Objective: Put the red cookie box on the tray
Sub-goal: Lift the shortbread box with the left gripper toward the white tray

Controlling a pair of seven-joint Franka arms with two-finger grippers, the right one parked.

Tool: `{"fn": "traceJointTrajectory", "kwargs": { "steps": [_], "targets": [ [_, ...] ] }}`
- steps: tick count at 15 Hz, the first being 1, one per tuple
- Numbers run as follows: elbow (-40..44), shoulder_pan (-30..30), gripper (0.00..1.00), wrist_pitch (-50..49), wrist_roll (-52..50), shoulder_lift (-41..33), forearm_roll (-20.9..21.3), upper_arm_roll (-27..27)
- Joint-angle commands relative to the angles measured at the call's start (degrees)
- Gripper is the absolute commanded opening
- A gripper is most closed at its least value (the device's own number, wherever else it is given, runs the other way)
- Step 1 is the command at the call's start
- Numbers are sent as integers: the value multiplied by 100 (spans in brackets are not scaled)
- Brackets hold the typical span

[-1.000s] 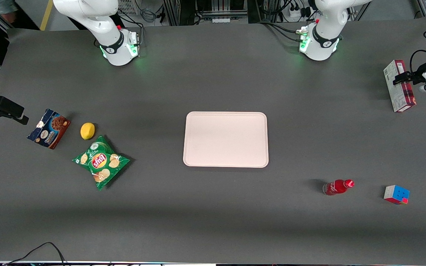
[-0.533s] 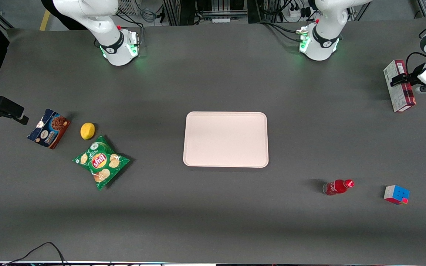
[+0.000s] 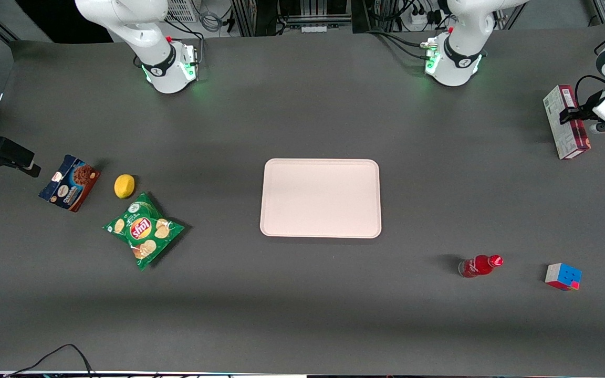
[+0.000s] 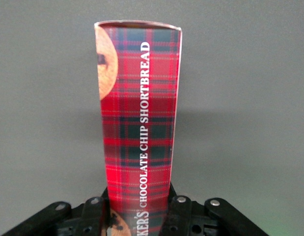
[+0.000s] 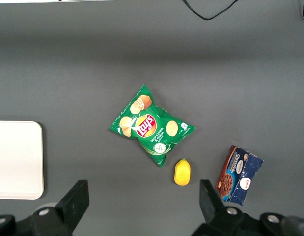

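Note:
The red cookie box (image 3: 571, 143) is a long plaid carton with a whitish side panel, at the working arm's end of the table. My gripper (image 3: 570, 114) sits over its middle. In the left wrist view the box (image 4: 139, 113) runs between the two black fingers (image 4: 179, 209), which press on its long sides, so the gripper (image 4: 138, 209) is shut on it. The box still touches the table. The pale pink tray (image 3: 321, 198) lies flat at the table's centre, well apart from the box, with nothing on it.
A red bottle (image 3: 480, 265) and a coloured cube (image 3: 563, 276) lie nearer the front camera than the box. A chips bag (image 3: 143, 230), a lemon (image 3: 124, 186) and a blue-brown cookie box (image 3: 70, 182) lie toward the parked arm's end.
The left arm's wrist has shifted a little over the red cookie box. The box's upper end has nudged slightly toward the tray; otherwise it stays in place.

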Motion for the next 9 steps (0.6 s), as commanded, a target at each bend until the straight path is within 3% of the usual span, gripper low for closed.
{"fn": "traceJointTrajectory", "kwargs": {
  "steps": [1, 5, 9],
  "targets": [
    [109, -149, 31, -180, -37, -69, -39, -49],
    [1267, -263, 31, -2049, -457, -157, -39, -715],
    [1638, -395, 32, -2720, -1484, -710, -39, -1673]
  ]
}}
